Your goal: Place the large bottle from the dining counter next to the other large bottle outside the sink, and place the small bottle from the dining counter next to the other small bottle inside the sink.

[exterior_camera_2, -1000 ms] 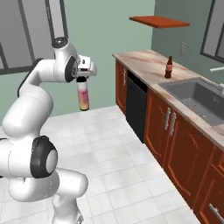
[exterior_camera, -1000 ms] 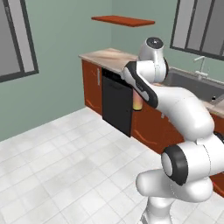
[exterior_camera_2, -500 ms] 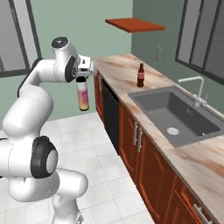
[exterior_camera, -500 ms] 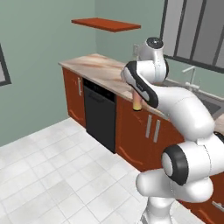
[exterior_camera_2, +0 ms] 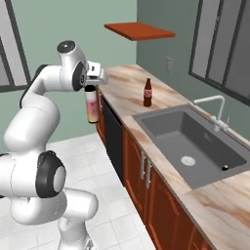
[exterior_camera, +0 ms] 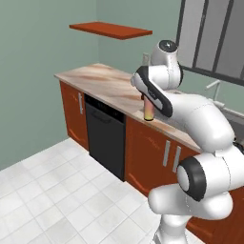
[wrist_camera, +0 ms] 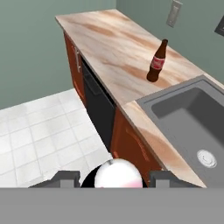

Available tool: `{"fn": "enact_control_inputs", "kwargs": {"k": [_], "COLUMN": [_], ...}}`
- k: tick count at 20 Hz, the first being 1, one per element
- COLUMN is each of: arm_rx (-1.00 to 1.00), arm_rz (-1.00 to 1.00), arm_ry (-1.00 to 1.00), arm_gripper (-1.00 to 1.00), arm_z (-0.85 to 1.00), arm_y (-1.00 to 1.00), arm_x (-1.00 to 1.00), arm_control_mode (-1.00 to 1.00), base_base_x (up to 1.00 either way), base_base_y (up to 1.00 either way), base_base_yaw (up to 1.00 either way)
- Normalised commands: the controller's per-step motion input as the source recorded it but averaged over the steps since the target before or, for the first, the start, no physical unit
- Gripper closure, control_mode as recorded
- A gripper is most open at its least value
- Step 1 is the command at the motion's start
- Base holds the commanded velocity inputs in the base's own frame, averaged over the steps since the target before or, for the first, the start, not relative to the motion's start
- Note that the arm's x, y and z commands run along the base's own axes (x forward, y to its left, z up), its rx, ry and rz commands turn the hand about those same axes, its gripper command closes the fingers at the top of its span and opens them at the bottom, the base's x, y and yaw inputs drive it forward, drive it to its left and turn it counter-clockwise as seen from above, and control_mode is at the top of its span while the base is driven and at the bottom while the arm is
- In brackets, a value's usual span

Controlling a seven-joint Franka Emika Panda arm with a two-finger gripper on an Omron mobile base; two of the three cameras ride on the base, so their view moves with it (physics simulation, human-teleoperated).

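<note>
The two-finger gripper (exterior_camera_2: 91, 88) is closed around the neck of the tall slim bottle with pink upper and yellow-orange lower body (exterior_camera_2: 91, 108), which hangs upright in the air over the white tiled floor (exterior_camera_2: 105, 146), beside the marbled worktop (exterior_camera_2: 128, 90). The dark brown bottle with red label (exterior_camera_2: 147, 93) stands on this worktop, near the grey steel sink (exterior_camera_2: 195, 146).

The robot's base has driven closer along the wooden-cabinet worktop (exterior_camera_2: 127, 88). The sink (exterior_camera_2: 195, 141) now lies nearer and in fuller view, and the other large bottle (exterior_camera_2: 147, 92) stands closer ahead.
</note>
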Motion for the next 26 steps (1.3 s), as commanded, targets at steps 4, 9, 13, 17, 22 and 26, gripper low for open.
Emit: {"fn": "enact_control_inputs", "kwargs": {"k": [4, 9, 13, 17, 22, 26], "arm_rx": [0.00, 0.00, 0.00, 0.00, 0.00, 0.00], "arm_rz": [0.00, 0.00, 0.00, 0.00, 0.00, 0.00], "arm_ry": [0.00, 0.00, 0.00, 0.00, 0.00, 0.00], "arm_gripper": [1.00, 1.00, 1.00, 1.00, 1.00, 1.00], "arm_z": [0.00, 0.00, 0.00, 0.00, 0.00, 0.00], "arm_y": [0.00, 0.00, 0.00, 0.00, 0.00, 0.00], "arm_x": [0.00, 0.00, 0.00, 0.00, 0.00, 0.00], "arm_control_mode": [1.00, 1.00, 1.00, 1.00, 1.00, 1.00], "base_base_x": [0.53, 0.38, 0.26, 0.41, 0.49, 0.51], "base_base_y": [-0.14, -0.32, -0.06, 0.24, 0.46, 0.28], "base_base_yaw": [-0.13, -0.14, -0.19, -0.18, -0.16, -0.16]}}
